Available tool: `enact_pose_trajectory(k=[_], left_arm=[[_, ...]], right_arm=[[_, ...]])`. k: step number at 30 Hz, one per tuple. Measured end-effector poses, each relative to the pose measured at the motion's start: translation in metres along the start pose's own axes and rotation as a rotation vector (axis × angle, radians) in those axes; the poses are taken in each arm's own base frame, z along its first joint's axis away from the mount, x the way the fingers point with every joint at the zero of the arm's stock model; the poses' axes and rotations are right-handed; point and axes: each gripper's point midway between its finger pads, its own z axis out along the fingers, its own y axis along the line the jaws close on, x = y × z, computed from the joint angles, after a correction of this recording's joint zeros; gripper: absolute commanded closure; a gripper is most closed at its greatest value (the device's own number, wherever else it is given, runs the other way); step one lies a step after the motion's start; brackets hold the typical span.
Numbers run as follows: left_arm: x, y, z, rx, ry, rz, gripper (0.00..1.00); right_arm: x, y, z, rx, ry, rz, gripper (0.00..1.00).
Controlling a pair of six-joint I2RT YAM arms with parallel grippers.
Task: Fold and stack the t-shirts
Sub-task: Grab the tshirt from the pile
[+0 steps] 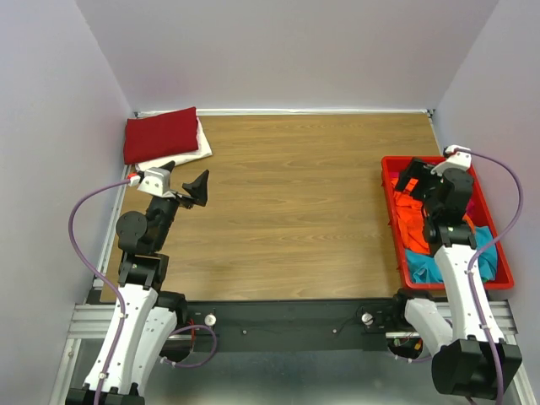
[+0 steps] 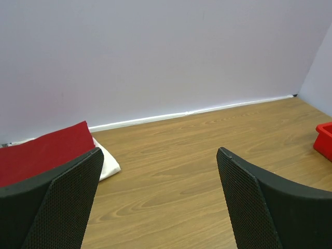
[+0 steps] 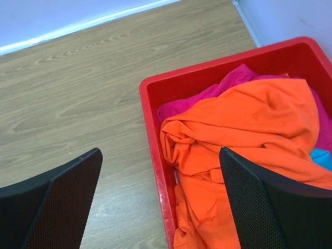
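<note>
The left arm reaches forward over the near-left part of the wooden table (image 1: pixel 295 202), its forearm raised and the left gripper (image 1: pixel 184 179) pointing toward the far wall, jaws spread wide with nothing between them. It hovers just short of the folded dark red t-shirt (image 1: pixel 160 133), which lies on top of the folded white t-shirt (image 1: pixel 201 148) in the far-left corner, the white one peeking out along the near and right edges. The right arm stretches up along the right side and tips its right gripper (image 1: pixel 411 181) down over the far end of the red plastic tray (image 1: pixel 504 268), jaws likewise wide apart and holding nothing. In the tray lie the crumpled orange t-shirt (image 3: pixel 244 124) uppermost, the magenta t-shirt (image 3: pixel 233 78) beneath it toward the far end, and the teal t-shirt (image 1: pixel 422 268) at the near end. The tray sits close against the right wall, its left rim facing the broad bare middle of the table between the two arms. Pale lilac walls (image 1: pixel 287 51) close in the far, left and right sides, with a white strip along the base of the far one.
</note>
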Motion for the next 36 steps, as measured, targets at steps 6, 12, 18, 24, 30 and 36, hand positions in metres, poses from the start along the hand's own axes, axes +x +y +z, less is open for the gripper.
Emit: enact_pose_trajectory(k=[6, 12, 18, 24, 30, 36], left_arm=[[0.0, -0.001, 0.0, 0.003, 0.0, -0.001, 0.03], [-0.001, -0.001, 0.0, 0.003, -0.002, -0.001, 0.03], [-0.001, -0.001, -0.001, 0.004, -0.005, -0.004, 0.03], [-0.003, -0.005, -0.001, 0.015, -0.01, -0.008, 0.03], [-0.004, -0.008, -0.001, 0.03, -0.01, -0.009, 0.03], [-0.004, -0.01, -0.001, 0.04, -0.011, -0.011, 0.03]], right_arm=[[-0.025, 0.022, -0.007, -0.158, -0.026, -0.218, 0.0], [-0.038, 0.043, -0.011, -0.313, -0.006, -0.423, 0.0], [-0.006, 0.026, 0.039, -0.277, 0.197, -0.394, 0.02], [0.024, -0.014, 0.08, -0.183, 0.381, -0.306, 0.14], [0.036, -0.049, 0.102, -0.109, 0.471, -0.304, 0.23], [0.076, -0.057, 0.098, -0.161, 0.628, -0.391, 0.35]])
